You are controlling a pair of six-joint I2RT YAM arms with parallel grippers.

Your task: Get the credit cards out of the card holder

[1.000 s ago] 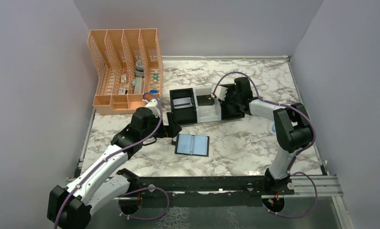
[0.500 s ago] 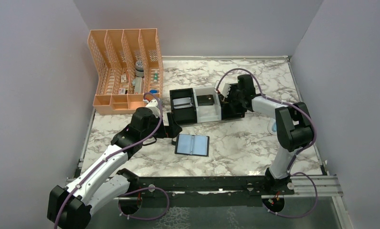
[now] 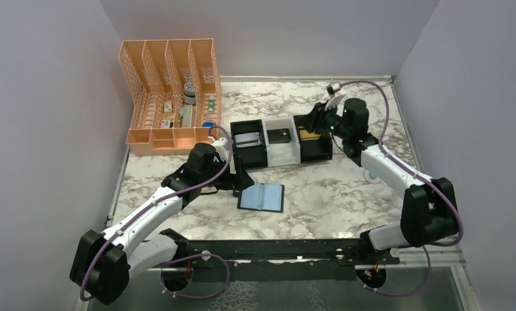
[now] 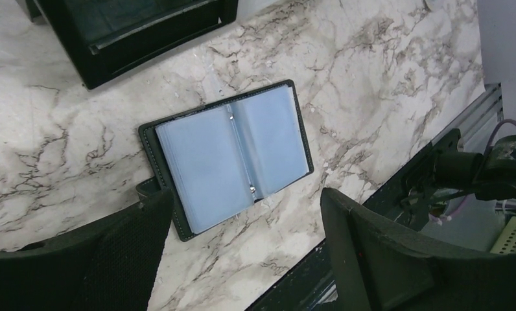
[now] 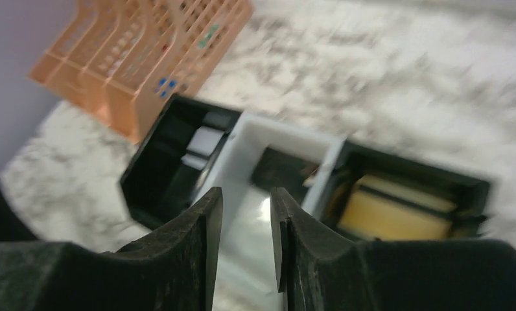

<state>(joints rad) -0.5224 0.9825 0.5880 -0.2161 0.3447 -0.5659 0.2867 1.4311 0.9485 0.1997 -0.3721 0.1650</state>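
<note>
The card holder lies open on the marble, blue-grey lining up, with no card showing in it; it also shows in the left wrist view. My left gripper is open and empty, just above the holder's left edge, with its fingers astride the near side. A dark grey card lies in the white tray. A pale card lies in the left black tray, and a yellow card in the right black tray. My right gripper hangs above the right tray, jaws slightly apart with nothing between them.
An orange mesh desk organizer with small items stands at the back left. The three trays sit in a row mid-table: left black tray, white tray, right black tray. A small pale object lies under the right arm.
My right gripper has lifted off the white tray, leaving the dark card there. My left gripper has barely moved, still by the open holder.
</note>
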